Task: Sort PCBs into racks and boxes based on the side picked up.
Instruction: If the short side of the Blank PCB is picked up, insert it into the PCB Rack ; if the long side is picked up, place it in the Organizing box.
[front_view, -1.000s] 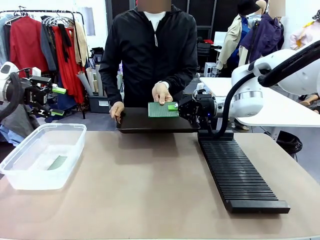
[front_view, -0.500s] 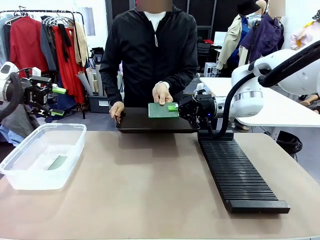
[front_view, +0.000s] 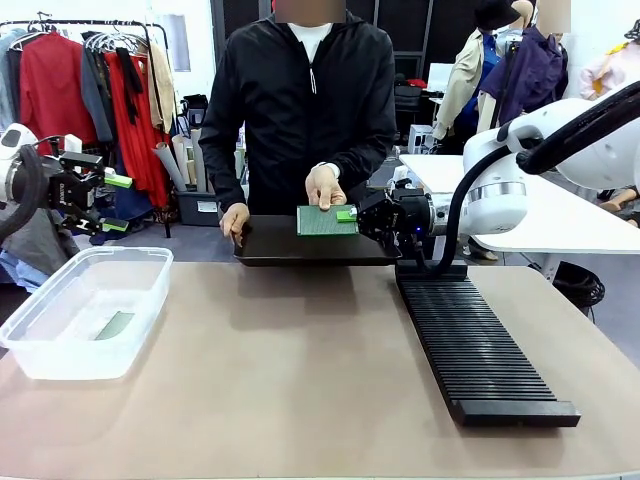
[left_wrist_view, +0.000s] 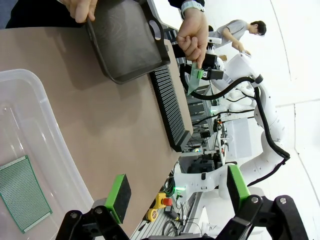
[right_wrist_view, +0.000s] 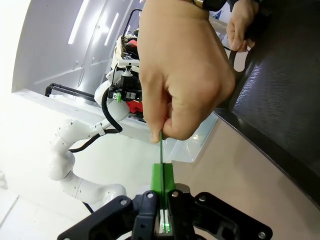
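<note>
A person's hand (front_view: 322, 185) holds a green PCB (front_view: 322, 221) upright-tilted over the smooth black tray (front_view: 300, 250). My right gripper (front_view: 349, 215) is shut on that board's right edge while the hand still grips it. In the right wrist view the PCB (right_wrist_view: 161, 147) shows edge-on between my right gripper's (right_wrist_view: 162, 184) closed green pads, under the hand (right_wrist_view: 185, 75). At the far left, behind the clear box (front_view: 100, 254), my left gripper (front_view: 115, 200) hangs open and empty. One PCB (front_view: 115, 325) lies in the box. The ribbed black rack (front_view: 470, 340) lies at the right.
The person's other hand (front_view: 235, 220) holds the tray's left edge. The left wrist view looks past its open gripper (left_wrist_view: 178, 190) at the box (left_wrist_view: 30, 100) with the board (left_wrist_view: 22, 192), the tray (left_wrist_view: 127, 42) and the rack (left_wrist_view: 170, 107). A white table (front_view: 560, 215) stands behind the right arm.
</note>
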